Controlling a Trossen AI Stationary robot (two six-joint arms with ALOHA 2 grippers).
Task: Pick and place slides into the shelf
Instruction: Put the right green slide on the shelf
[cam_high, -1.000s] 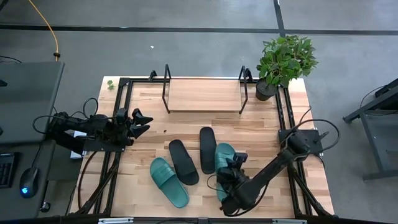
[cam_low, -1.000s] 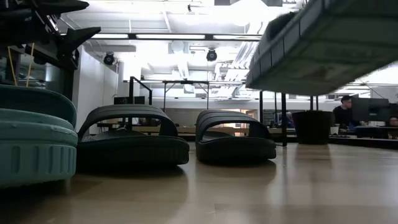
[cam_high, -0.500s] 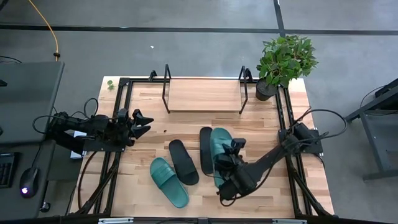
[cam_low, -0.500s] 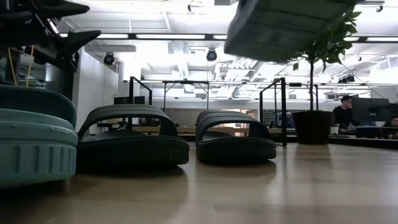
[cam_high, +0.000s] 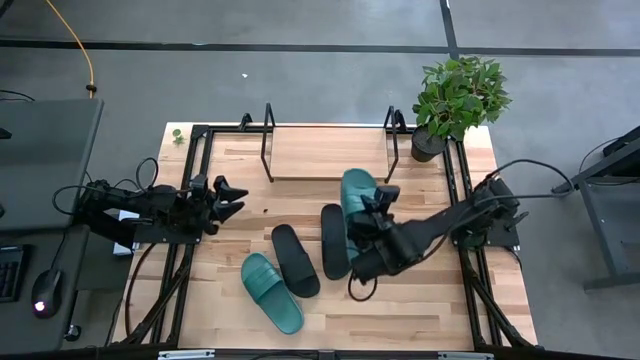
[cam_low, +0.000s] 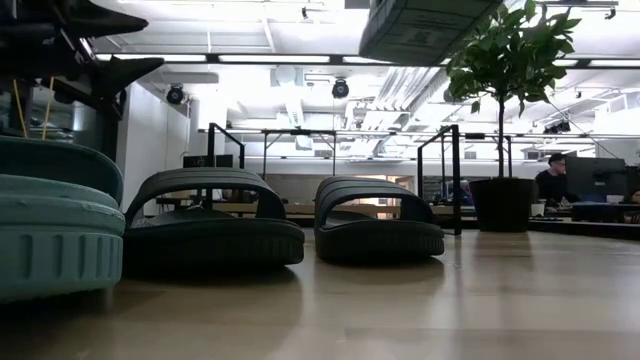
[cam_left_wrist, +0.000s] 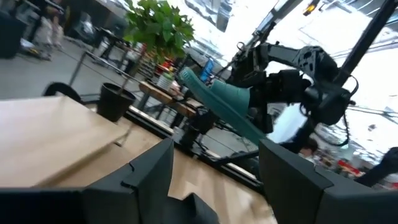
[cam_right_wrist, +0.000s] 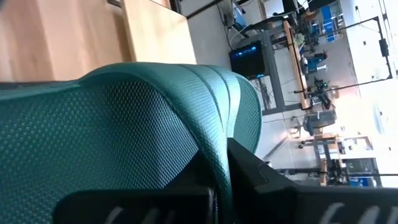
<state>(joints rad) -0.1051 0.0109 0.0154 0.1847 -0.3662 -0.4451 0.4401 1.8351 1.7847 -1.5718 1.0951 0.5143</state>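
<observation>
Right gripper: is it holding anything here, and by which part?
Yes. The right gripper holds a teal slide by its ribbed strap, lifted off the table near the shelf. The left gripper holds nothing.

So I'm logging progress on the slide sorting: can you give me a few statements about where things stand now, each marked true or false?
1. The right pincer holds a teal slide above the table. True.
2. The shelf already carries two slides. False: its board is bare.
3. Two black slides lie on the table. True.
4. The left pincer grips the other teal slide. False: it holds nothing, open near the table's left edge.
5. A potted plant stands at the table's corner. True.
</observation>
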